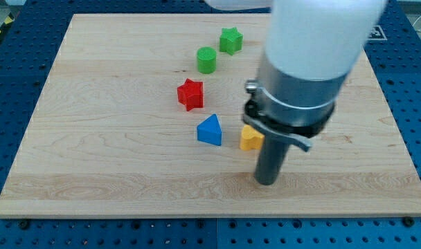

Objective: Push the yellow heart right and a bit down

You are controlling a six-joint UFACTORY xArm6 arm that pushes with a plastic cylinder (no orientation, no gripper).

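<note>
The yellow heart [250, 139] lies on the wooden board, right of centre, partly hidden behind the arm. My tip [266, 182] touches the board just below and right of the yellow heart, close to it. A blue triangle block [210, 131] sits just left of the heart. A red star block [190, 94] lies above and left of the blue triangle.
A green cylinder [206, 59] and a green star [230, 40] lie near the view's top, centre. The arm's white and grey body [304, 69] hides part of the board's upper right. The wooden board [93, 138] rests on a blue perforated table.
</note>
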